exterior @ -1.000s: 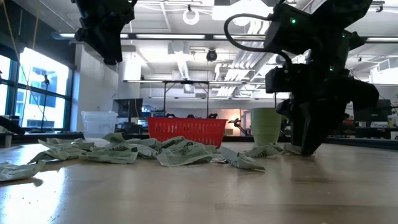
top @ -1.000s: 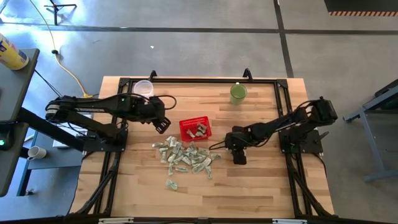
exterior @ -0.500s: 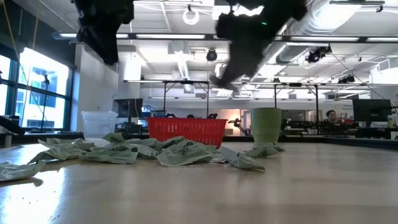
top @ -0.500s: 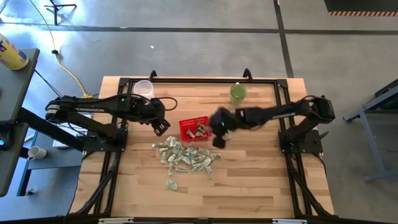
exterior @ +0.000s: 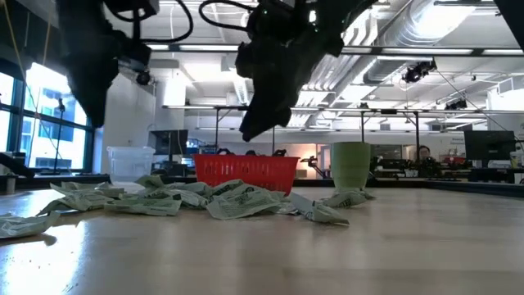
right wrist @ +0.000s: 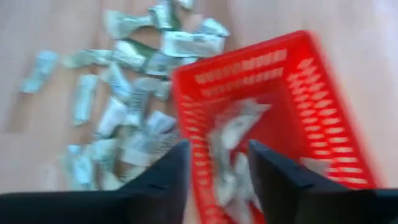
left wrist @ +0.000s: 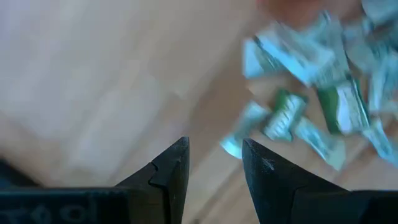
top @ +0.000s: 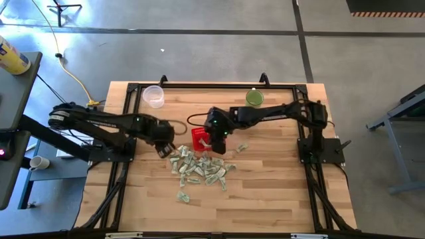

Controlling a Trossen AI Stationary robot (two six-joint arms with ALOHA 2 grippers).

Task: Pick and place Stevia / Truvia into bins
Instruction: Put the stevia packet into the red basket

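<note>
Several sachets (right wrist: 233, 134) lie in the red basket (right wrist: 292, 106), below the right tool (right wrist: 217, 163), which is open and empty. The left tool (left wrist: 214, 168), also open and empty, hangs at the pile's (top: 199, 167) edge; bare surface (top: 265, 192) lies on only one side of it.

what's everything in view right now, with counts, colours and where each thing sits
sachets: many, pale green and white, loose heap on the table in front of the basket; a few more inside it
red basket: one, red mesh, mid table
clear cup: one, transparent, far left part of the table
green cup: one, green, far right part
table: one, light wood
person: one, far off in the room behind
left gripper: one, dark, open, empty, at the heap's left edge
right gripper: one, dark, open, above the basket
</note>
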